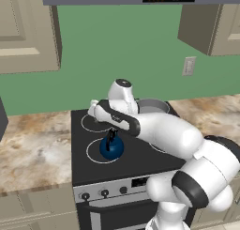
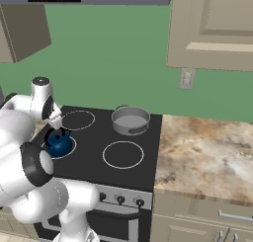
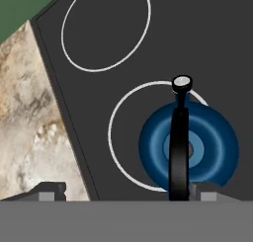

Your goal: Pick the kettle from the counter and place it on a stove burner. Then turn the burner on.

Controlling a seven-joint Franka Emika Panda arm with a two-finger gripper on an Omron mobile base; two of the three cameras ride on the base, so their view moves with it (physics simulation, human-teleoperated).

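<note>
Jaws of my gripper (image 3: 126, 190) stand wide above the kettle (image 3: 190, 146), holding nothing. Kettle sits inside the stove burner (image 3: 121, 137) ring, crowding its 3 o'clock side. Right base view adds a grey pot (image 2: 131, 120) at 1 o'clock. Tabletop (image 3: 34, 122) edge at 9; second ring (image 3: 105, 28) free at 12.

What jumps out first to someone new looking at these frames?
The glossy dark-blue kettle sits on the cooktop's front-left burner ring, overlapping its right edge in the hand view. The white arm arcs over it, its end effector open just above the handle. A grey steel pot sits on the back-right burner.
</note>
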